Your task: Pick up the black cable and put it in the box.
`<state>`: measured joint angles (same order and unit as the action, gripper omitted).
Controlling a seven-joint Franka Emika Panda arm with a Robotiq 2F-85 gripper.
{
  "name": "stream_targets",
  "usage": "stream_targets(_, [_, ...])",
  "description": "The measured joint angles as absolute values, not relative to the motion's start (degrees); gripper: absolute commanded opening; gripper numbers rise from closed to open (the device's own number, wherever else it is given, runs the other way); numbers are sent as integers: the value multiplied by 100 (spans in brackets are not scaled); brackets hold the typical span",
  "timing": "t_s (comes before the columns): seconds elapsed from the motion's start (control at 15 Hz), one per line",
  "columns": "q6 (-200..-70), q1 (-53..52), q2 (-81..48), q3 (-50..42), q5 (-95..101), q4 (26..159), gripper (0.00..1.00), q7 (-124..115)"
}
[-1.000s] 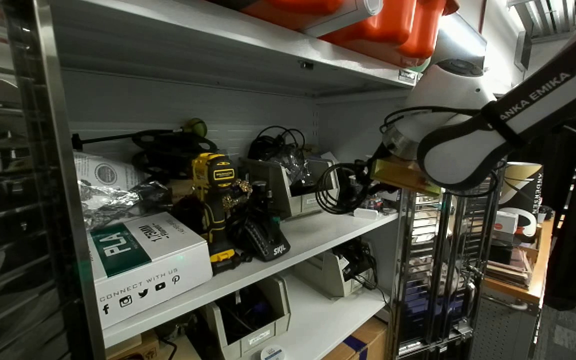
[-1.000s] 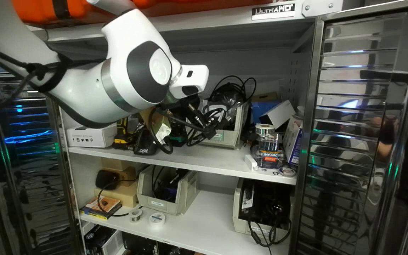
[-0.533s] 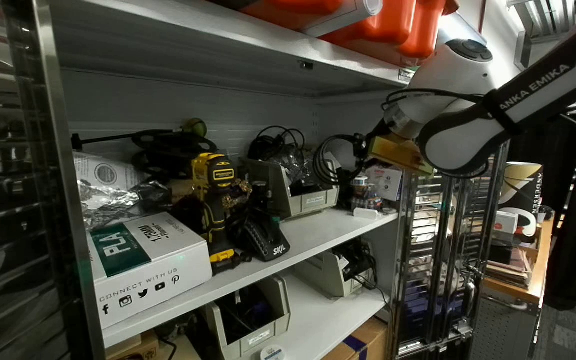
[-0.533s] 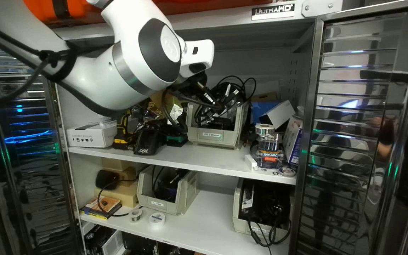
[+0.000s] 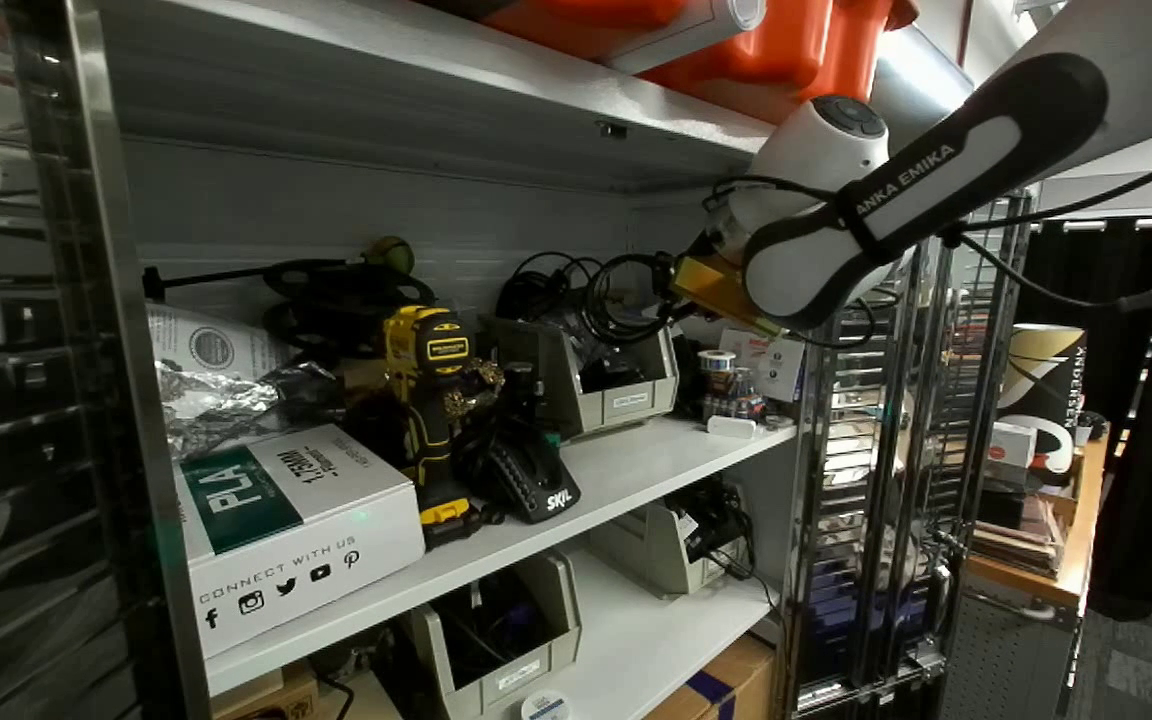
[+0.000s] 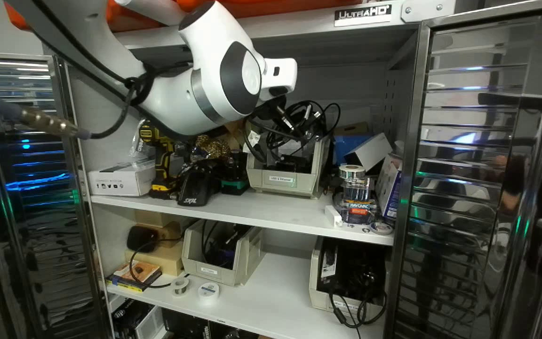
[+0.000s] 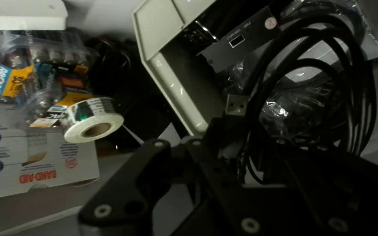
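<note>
We are swinging the coiled black cable (image 7: 359,75), pinched in our end effector (image 7: 244,142), over the beige plastic bin (image 6: 282,188) mid-frame, seemingly nearing release.

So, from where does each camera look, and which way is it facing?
In an exterior view, the camera stands off the arm (entering from upper right), facing slantwise across the shelves.
In an exterior view, the camera stands off the arm (entering from upper left), facing the cabinet more squarely.
The wrist view looks from the wrist at the black cable and box, with the gripper at bottom.
Both exterior views share the arm, box and yellow power tool.
</note>
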<state>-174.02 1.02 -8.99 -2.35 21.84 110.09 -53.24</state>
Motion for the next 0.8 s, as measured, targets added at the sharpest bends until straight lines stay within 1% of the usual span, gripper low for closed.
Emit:
stream_targets(0.4, [-16792,282,-1812,201,1464,9822,12,-4631])
stream_targets(0.47, [-16685,304,-1942,236,1431,9634,13,-4568])
stream_targets(0.53, [-16567,326,-2066,268,1421,9455,49,-4508])
stream_targets(0.6, [-16490,365,-2180,317,1398,9329,50,-4407])
stream_targets(0.73, [-16365,304,-2356,275,966,9160,64,-3922])
stream_targets(0.8, [-16320,277,-2422,261,753,9093,73,-3681])
